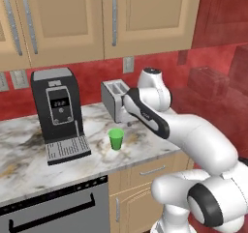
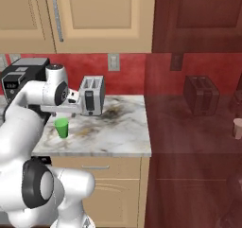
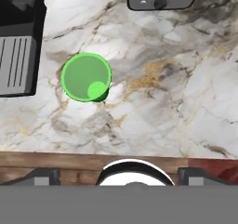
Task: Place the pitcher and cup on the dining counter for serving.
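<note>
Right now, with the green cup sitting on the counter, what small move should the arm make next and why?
Probably shift the open tool over the cup and lower. In the hand view the cup stands upright, off to the left beside the coffee machine, nothing gripped yet.

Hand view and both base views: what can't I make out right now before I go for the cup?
- Gripper: in the left base view the arm's own forearm covers it; in the hand view the fingertips are cut off at the bottom edge.
- Cup: seen from straight above in the hand view, so its height is hidden.
- Coffee machine: half behind the arm in the right base view.
- Toaster: its right side is behind the arm.
</note>
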